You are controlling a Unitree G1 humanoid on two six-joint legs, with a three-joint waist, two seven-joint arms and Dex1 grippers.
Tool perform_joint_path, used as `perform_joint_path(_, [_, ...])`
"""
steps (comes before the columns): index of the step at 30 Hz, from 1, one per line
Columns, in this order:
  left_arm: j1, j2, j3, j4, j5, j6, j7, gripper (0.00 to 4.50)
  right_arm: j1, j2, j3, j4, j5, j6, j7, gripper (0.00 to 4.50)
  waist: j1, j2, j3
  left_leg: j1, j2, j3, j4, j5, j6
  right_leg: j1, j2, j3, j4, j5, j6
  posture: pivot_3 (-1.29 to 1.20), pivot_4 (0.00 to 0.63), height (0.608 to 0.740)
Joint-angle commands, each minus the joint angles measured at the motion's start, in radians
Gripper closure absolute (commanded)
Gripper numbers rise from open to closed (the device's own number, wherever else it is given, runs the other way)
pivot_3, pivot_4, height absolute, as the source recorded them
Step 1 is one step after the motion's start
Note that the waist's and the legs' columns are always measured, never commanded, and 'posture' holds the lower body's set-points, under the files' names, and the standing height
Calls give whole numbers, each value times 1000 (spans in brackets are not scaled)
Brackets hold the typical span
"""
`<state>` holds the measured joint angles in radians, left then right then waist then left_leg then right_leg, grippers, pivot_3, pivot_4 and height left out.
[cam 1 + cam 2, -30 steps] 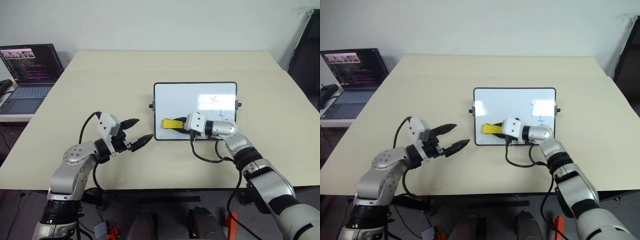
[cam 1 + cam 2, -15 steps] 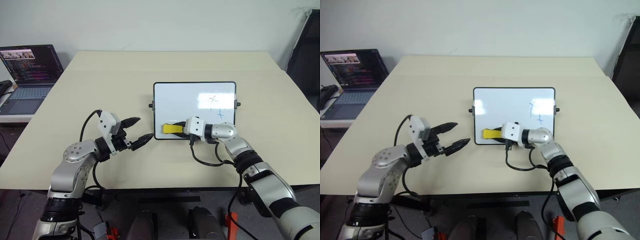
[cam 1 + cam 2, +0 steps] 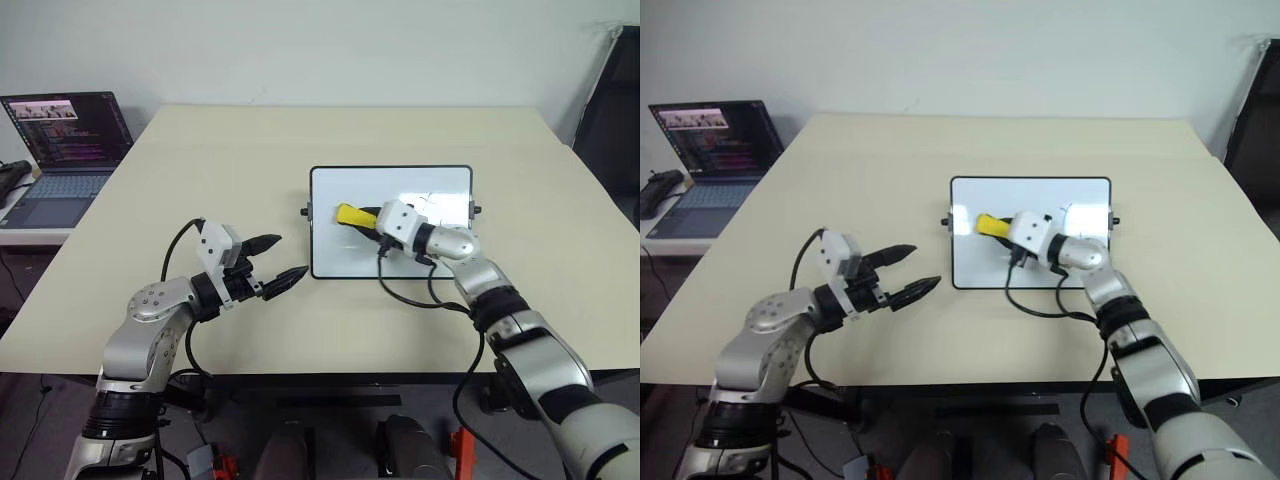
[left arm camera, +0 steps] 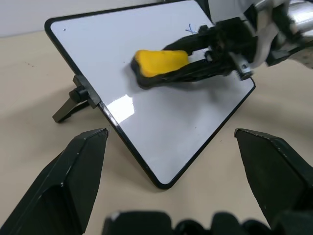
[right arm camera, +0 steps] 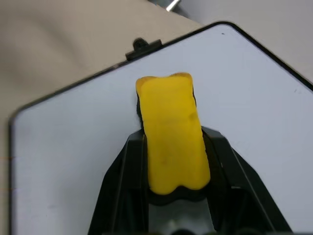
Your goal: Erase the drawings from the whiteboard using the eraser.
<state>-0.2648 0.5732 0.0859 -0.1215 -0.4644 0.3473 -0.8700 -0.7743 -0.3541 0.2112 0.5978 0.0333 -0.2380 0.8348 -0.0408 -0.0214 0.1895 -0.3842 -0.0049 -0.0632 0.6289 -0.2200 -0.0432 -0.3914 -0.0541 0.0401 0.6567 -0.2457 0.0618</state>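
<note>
The whiteboard stands propped on the table, right of centre. My right gripper is shut on the eraser, with a black finger along each side and the yellow top showing. The eraser is over the board's upper left part; I cannot tell whether it touches the surface. One of the drawings, a small blue cross, peeks out beside the right gripper, and the wrist covers the rest of that area. My left gripper hovers open and empty, just left of the board's lower left corner.
An open laptop sits on a side desk to the far left, with a dark controller beside it. A black panel stands at the far right. The cream table reaches well beyond the board on all sides.
My right gripper has carried the eraser up from the board's bottom edge to its upper left part. The left arm has stayed where it was.
</note>
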Motion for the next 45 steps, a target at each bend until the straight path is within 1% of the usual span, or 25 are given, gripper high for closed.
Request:
perform_joint_path(1, [-35,39,26,-67,-21,5,-22,0,41,-103,-73,-331,158,244,122,3394,0,0,0,-1,0,0,0,-1,-1,-2,0,0,0,0,0,0,150,740])
perform_joint_path(3, [-52,54,32,-69,-23,10,-26,0,76,-185,-107,-488,223,375,165,3395,4,0,0,-7,0,0,-1,-1,-1,-7,0,-1,0,-1,0,0,150,740])
perform_joint_path(4, [-68,67,37,-65,-22,11,-31,0,87,-248,-151,-565,273,449,187,3395,7,0,0,-13,0,0,0,-1,-1,-14,0,-1,1,-1,0,0,150,740])
perform_joint_path(6, [-87,86,44,-58,-20,12,-40,0,106,-340,-220,-661,347,553,210,3395,10,0,0,-17,0,-1,-1,-1,-2,-17,0,-2,0,-1,0,0,150,740])
perform_joint_path(7, [-97,96,45,-51,-18,10,-47,0,132,-404,-260,-683,364,585,233,3395,11,0,0,-17,0,-1,-1,-2,-2,-17,0,-2,0,-1,0,0,150,740])
perform_joint_path(9, [-114,112,50,-36,-15,9,-58,0,197,-528,-324,-687,353,609,272,3396,12,0,0,-17,0,0,-1,-2,-2,-16,0,-2,-2,-1,0,0,150,740])
perform_joint_path(11, [-129,126,54,-21,-11,7,-69,0,268,-628,-373,-663,324,600,291,3396,14,-1,0,-16,0,0,-2,-3,-1,-13,0,-4,-8,-1,0,0,150,740])
perform_joint_path(13, [-135,137,53,-11,-9,7,-80,0,326,-691,-394,-647,297,577,297,3396,13,-1,0,-17,0,2,-2,-3,-1,-13,0,-2,-11,-1,1,0,150,740])
perform_joint_path(15, [-138,145,46,-3,-7,6,-92,0,363,-724,-415,-637,285,561,300,3397,6,-1,0,-17,0,5,-2,-3,-1,-13,-1,0,-11,-1,2,0,150,740])
perform_joint_path(18, [-152,146,39,3,-4,9,-102,0,382,-740,-437,-638,287,553,298,3397,-3,0,1,-16,1,7,-2,-3,-1,-14,0,2,-10,-2,3,0,150,740])
perform_joint_path(23, [-176,145,36,-2,-2,16,-105,0,387,-748,-438,-635,280,547,298,3397,-1,-1,1,-16,1,7,-1,-3,-1,-14,0,2,-10,-2,5,0,150,740])
perform_joint_path(40, [-205,118,21,1,-3,14,-92,0,364,-739,-418,-602,263,531,300,3398,7,-1,1,-16,1,7,-1,-3,-1,-14,0,2,-10,0,4,0,150,740])
perform_joint_path(43, [-205,116,18,5,-2,10,-94,0,345,-700,-421,-603,275,519,272,3398,7,-1,1,-16,1,7,-1,-3,-1,-14,0,2,-10,0,4,0,150,740])
perform_joint_path(45, [-202,111,14,7,0,7,-93,0,299,-601,-431,-597,305,493,201,3398,3,-1,1,-16,1,7,0,-3,-1,-14,0,3,-10,0,4,0,150,740])
